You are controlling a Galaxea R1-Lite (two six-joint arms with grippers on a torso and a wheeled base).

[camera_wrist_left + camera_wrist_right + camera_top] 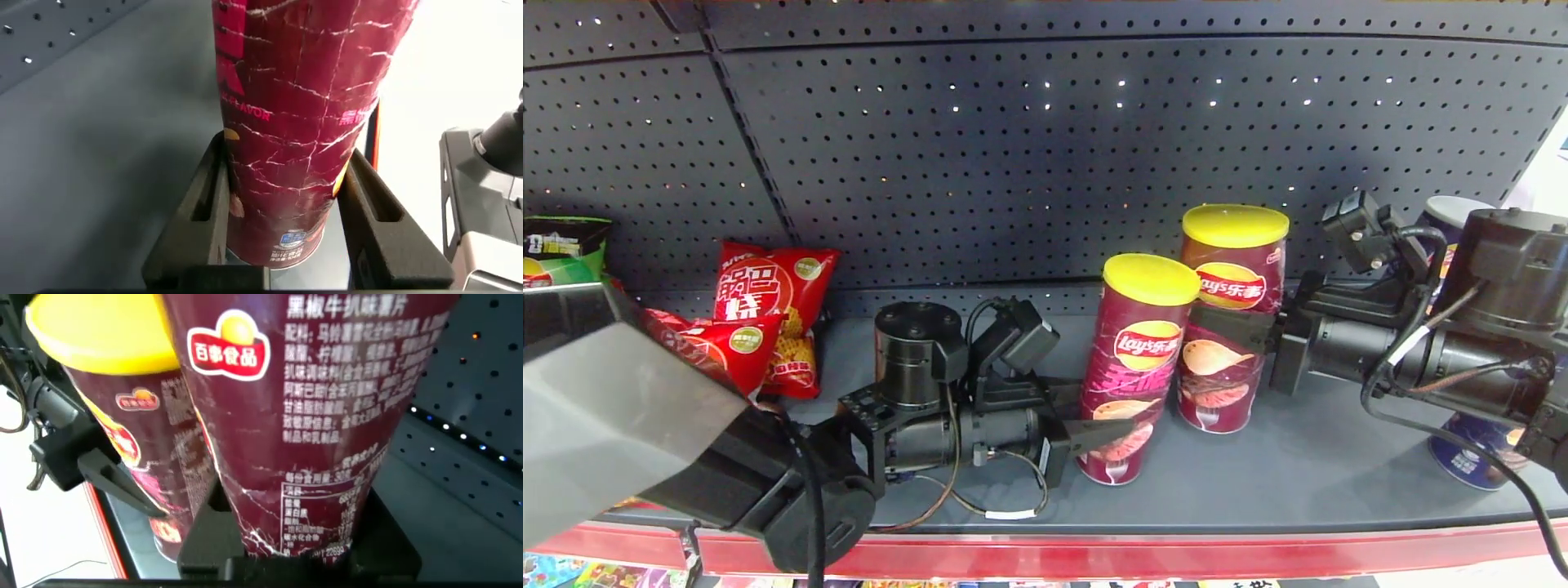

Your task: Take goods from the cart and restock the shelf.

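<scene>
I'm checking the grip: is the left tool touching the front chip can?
Touching. The left wrist view shows the left tool with both fingers pressed against the sides of the front chip can.

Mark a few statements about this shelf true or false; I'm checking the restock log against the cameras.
1. The front can and rear can both stand upright on the shelf. True.
2. The left gripper has its jaws around the rear can. False: around the front can.
3. The cans' lids are blue. False: they are yellow.
4. Red snack bags sit to the left of both cans. True.
</scene>
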